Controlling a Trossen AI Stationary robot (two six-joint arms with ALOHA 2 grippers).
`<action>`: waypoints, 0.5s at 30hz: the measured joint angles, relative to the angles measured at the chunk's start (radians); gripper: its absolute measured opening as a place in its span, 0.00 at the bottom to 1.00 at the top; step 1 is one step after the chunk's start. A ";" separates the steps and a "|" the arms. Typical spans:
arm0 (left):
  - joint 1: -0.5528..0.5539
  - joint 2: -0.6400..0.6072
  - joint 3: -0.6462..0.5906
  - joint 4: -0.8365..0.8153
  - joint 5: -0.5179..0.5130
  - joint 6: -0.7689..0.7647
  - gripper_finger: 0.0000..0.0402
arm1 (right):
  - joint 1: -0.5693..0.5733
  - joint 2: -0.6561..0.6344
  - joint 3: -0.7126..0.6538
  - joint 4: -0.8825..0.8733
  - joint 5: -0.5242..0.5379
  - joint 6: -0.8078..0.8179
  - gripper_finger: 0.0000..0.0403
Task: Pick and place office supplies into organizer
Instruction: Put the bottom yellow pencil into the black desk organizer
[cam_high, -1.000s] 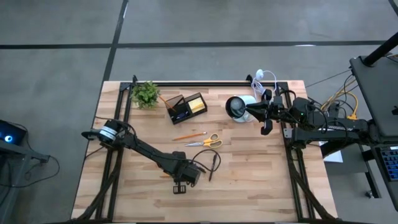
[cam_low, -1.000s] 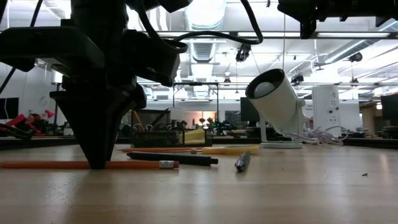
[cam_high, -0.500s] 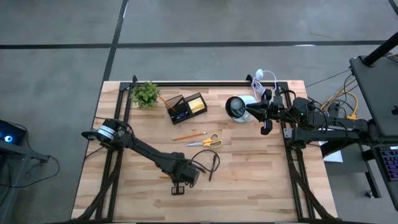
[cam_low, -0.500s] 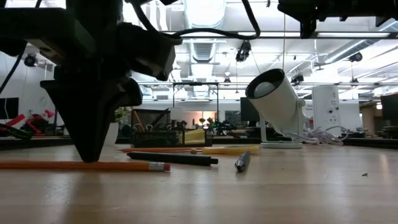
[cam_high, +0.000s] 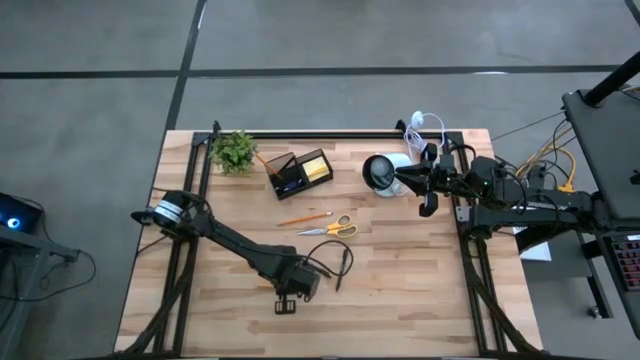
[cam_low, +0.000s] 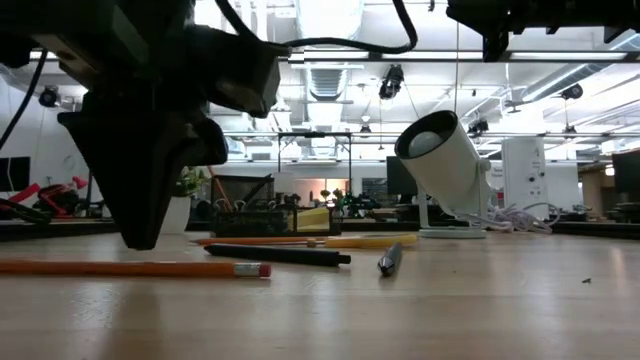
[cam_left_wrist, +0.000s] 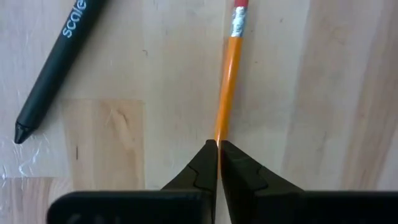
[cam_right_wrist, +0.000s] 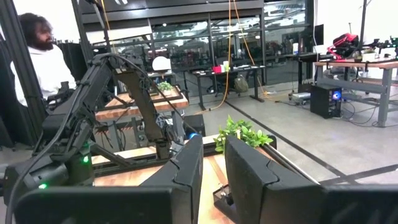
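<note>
My left gripper (cam_low: 140, 246) (cam_left_wrist: 218, 144) is shut and points straight down, near the table's near edge (cam_high: 290, 292). An orange pencil (cam_low: 130, 268) (cam_left_wrist: 227, 74) lies flat on the wood right under its tips. In the low view a small gap shows between tips and pencil. A black pen (cam_left_wrist: 56, 68) (cam_low: 278, 255) lies beside it. A second pencil (cam_high: 305, 217) and the scissors (cam_high: 335, 228) lie mid-table. The black organizer (cam_high: 297, 172), with a yellow note block, stands at the far side. My right gripper (cam_high: 428, 200) (cam_right_wrist: 211, 168) waits nearly shut, high by the table's right edge.
A white desk lamp and a white coiled cable (cam_high: 425, 125) sit at the far right, and a green plant (cam_high: 233, 150) at the far left. Another dark pen (cam_low: 390, 260) lies near the middle. A person (cam_right_wrist: 37, 50) shows beyond the table.
My left gripper, which stood with its tips down at the pencil, has risen a little off the table. The pencil has slid a short way toward the table's left and still lies flat on the wood.
</note>
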 joint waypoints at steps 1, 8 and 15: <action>0.000 0.000 0.004 0.002 0.001 0.000 0.02 | 0.000 0.000 0.000 0.000 0.000 0.000 0.15; 0.001 -0.002 0.055 0.129 0.000 0.000 0.29 | 0.000 0.000 0.000 0.000 0.000 0.000 0.15; -0.001 0.037 0.085 0.121 0.003 -0.027 0.48 | 0.000 0.000 0.000 -0.003 0.000 -0.001 0.15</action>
